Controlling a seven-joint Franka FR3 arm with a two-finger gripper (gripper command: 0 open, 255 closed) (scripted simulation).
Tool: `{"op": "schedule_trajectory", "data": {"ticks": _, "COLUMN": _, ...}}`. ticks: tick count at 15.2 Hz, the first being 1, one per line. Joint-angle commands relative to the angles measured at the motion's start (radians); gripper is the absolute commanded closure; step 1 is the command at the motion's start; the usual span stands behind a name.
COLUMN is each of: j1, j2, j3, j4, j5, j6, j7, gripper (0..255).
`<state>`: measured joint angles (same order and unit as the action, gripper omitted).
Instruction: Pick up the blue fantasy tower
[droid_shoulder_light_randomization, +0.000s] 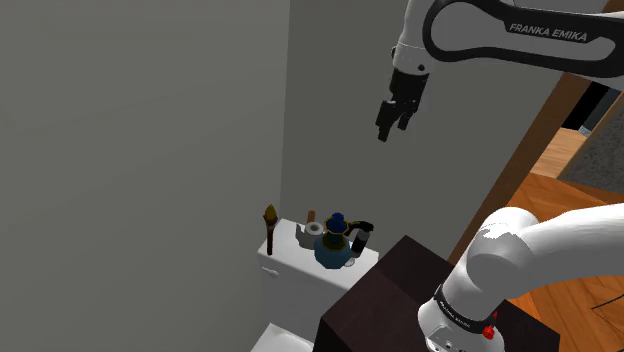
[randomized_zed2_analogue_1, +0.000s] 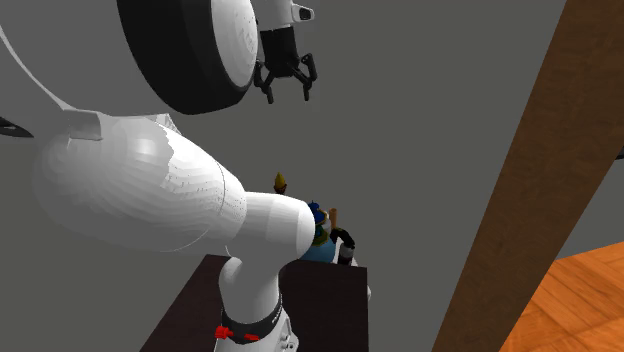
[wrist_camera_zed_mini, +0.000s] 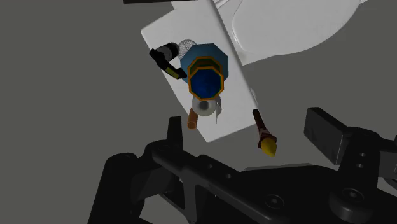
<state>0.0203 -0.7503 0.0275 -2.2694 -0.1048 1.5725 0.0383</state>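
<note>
The blue tower (droid_shoulder_light_randomization: 334, 246) stands on the white toilet tank (droid_shoulder_light_randomization: 288, 266), against a grey wall (droid_shoulder_light_randomization: 130, 130); high above the tank, the gripper (droid_shoulder_light_randomization: 393, 120) gapes wide.

The one readable marking is the brand name "FRANKA EMIKA" (droid_shoulder_light_randomization: 548, 33), set in pale capital letters on the dark casing of the arm (droid_shoulder_light_randomization: 470, 30), on the link that crosses the top right of the shoulder view. The two words sit on a single line, "FRANKA" first and "EMIKA" after it, in a plain sans-serif face. The line runs along the length of the link and slants a little downward toward the shoulder view's right, as the link itself does.
</note>
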Motion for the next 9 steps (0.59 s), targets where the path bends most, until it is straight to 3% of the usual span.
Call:
{"op": "schedule_trajectory", "data": {"ticks": 1, "j1": 0.0, "j2": 0.0, "j3": 0.0, "j4": 0.0, "j5": 0.0, "j6": 0.0, "j7": 0.0, "gripper": 0}}
{"op": "schedule_trajectory", "data": {"ticks": 9, "j1": -0.006, "j2": 0.055, "j3": -0.026, "j4": -0.225, "j5": -0.022, "j6": 0.284, "j7": 0.001, "gripper": 0}}
